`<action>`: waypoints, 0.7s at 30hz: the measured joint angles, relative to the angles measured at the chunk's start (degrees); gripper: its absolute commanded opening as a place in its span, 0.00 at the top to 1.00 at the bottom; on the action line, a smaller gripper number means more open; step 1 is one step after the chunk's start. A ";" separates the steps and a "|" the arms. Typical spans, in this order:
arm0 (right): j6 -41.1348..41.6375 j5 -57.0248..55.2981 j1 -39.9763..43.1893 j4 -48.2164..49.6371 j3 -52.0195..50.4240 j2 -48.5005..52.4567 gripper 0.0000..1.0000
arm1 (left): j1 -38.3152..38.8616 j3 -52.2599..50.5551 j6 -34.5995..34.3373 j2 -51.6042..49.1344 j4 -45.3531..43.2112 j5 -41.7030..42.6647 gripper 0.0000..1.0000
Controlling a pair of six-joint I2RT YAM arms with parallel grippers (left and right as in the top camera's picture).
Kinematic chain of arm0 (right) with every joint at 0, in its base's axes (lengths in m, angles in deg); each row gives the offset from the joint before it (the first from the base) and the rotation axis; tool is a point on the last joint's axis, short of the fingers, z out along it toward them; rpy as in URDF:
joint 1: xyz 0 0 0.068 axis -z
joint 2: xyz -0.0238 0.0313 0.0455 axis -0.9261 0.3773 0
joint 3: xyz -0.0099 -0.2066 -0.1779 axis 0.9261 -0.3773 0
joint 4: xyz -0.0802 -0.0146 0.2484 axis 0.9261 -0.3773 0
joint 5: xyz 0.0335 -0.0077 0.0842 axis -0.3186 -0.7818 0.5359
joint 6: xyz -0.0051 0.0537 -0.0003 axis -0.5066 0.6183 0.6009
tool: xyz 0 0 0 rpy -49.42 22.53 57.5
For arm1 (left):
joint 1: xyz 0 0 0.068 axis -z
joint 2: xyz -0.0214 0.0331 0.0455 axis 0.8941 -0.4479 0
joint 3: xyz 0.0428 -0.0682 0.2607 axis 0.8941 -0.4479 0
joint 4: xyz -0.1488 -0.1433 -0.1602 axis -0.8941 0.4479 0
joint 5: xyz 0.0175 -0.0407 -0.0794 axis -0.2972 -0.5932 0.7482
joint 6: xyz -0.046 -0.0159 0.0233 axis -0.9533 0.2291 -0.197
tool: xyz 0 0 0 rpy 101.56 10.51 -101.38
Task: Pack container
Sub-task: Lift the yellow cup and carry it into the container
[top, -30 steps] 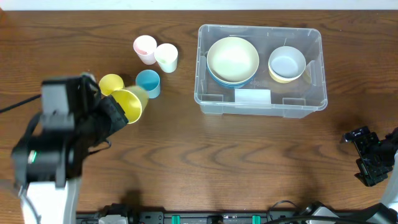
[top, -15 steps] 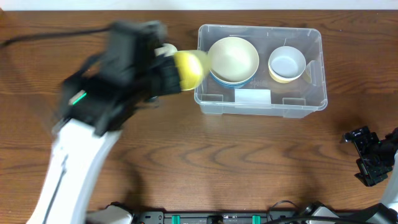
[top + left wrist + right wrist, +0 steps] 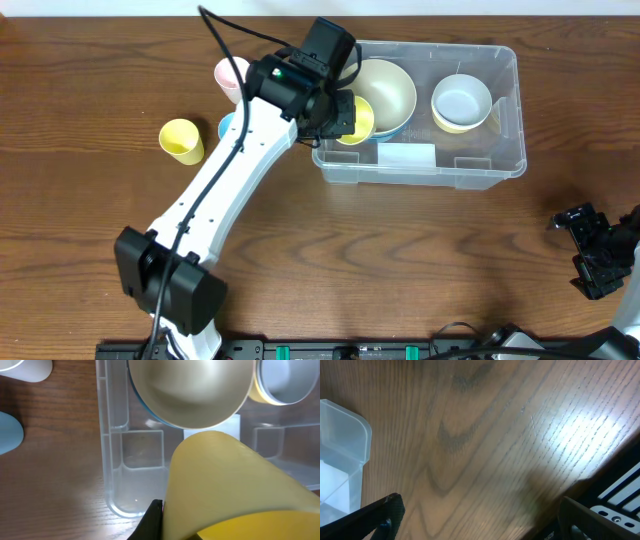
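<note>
One yellow cup (image 3: 181, 140) sits on the table (image 3: 400, 260). The left gripper (image 3: 341, 116) has swung over from there, squeezing a second yellow cup (image 3: 359, 119) tight above the left end of the container (image 3: 480, 172). It can drop in soon. The right gripper (image 3: 590, 255) rests far right, jaws wide apart.

No writing, number or brand mark can be read anywhere in these views. The white label (image 3: 406, 155) on the front wall of the clear container (image 3: 508, 110) appears from overhead as a plain white patch with no legible print. The left wrist view shows only a blank part of it.
</note>
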 measured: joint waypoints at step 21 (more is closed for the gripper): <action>0.00 0.00 0.00 0.00 0.00 0.00 0.01 | 0.00 0.07 3.41 -10.84 -3.39 -2.49 0.94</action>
